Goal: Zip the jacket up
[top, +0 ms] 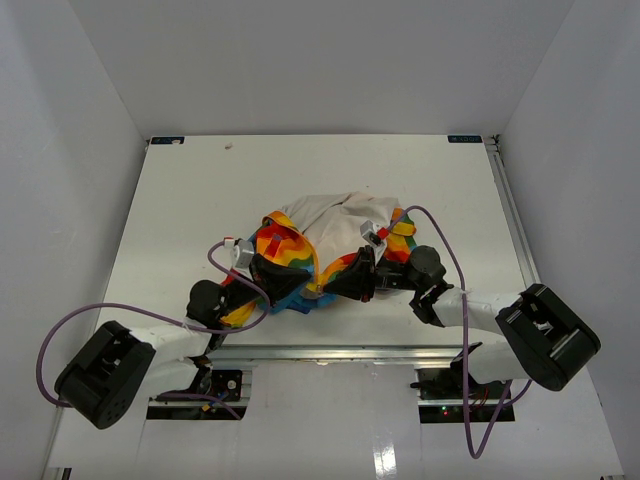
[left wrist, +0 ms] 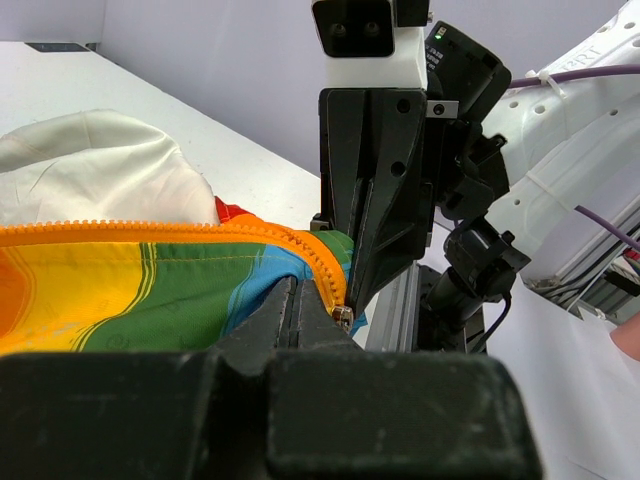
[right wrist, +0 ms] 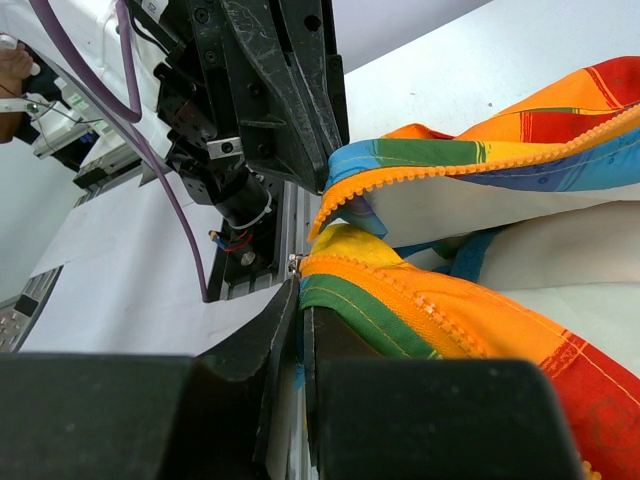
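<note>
— Where's the jacket (top: 330,250)?

— Bunched between my grippers. The left gripper (left wrist: 312,300) is clenched on one bottom zipper end, and the right gripper (right wrist: 300,300), just opposite, pinches the other.

— Next?

— I level both ends with the orange zipper teeth (right wrist: 400,290) facing each other, and keep them taut. Any slack could twist them.

The jacket (top: 325,235) is showing red, orange, yellow, green and blue stripes, orange zipper teeth (left wrist: 150,228), and seemingly cream lining (left wrist: 90,170).
</note>
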{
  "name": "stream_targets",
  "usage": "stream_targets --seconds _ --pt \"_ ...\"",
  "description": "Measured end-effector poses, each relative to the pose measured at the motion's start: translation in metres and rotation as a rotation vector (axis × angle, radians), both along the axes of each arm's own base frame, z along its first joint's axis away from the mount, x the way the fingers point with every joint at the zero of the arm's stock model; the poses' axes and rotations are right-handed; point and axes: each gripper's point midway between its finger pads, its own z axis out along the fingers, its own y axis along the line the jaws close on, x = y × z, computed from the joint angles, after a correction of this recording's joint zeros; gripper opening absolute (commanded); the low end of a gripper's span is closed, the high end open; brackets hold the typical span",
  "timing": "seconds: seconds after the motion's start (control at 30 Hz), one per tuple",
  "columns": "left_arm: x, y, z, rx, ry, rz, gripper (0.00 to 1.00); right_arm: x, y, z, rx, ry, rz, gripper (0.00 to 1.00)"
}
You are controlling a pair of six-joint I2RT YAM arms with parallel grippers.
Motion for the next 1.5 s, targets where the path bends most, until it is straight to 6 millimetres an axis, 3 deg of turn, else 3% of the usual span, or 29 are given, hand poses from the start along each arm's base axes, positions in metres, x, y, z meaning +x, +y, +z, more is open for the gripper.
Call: stream_targets --seconds 0.73,1.5 --pt "0.0 -0.001 -0.011 0.014 0.048 -0.007 0.0 0.0 0.001 0.001 0.01 0.014 0.003 0.08" --pt "-0.002 0.002 -0.002 -0.005 0.011 0.002 0.0 0.001 0.004 -0.003 0.018 0.036 0.014 0.08"
